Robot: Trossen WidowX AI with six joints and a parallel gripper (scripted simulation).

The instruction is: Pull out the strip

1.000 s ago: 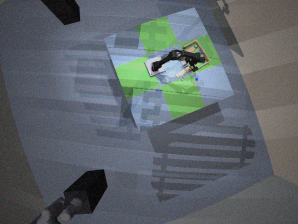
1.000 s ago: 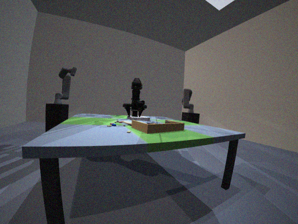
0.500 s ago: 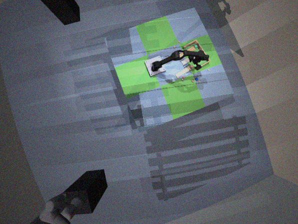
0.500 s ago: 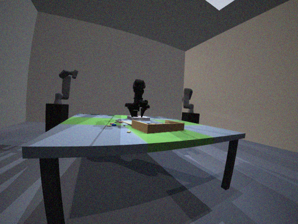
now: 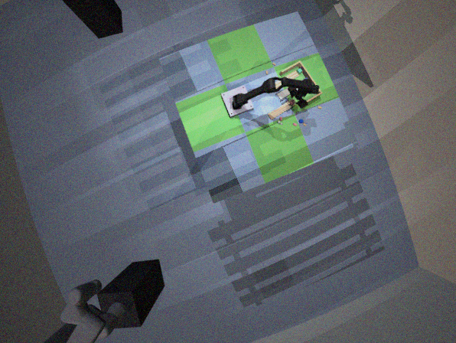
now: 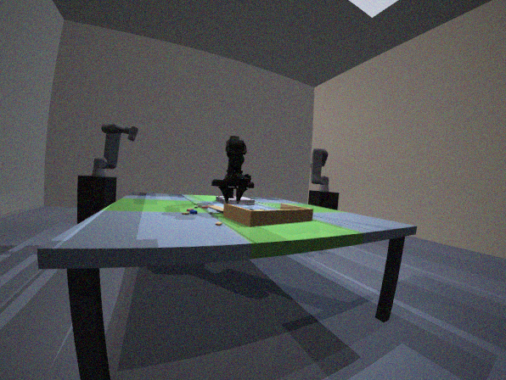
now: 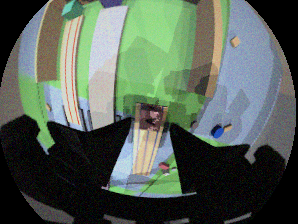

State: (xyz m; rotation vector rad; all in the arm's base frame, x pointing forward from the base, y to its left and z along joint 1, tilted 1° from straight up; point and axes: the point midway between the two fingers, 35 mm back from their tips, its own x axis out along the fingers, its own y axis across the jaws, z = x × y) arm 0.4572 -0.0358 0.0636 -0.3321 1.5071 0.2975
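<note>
A tan strip lies on the table just outside the wooden tray. The labelled cube, dark with a pinkish face, sits on the strip's far end. My gripper is low over that end. Its fingers stand partly open, one on each side of the cube. I cannot see them touch it. In the wrist view a second tan strip and a grey strip lie inside the tray.
Small loose pieces lie on the table near the strip, among them a blue one and an orange one. The arm's base plate is to the left.
</note>
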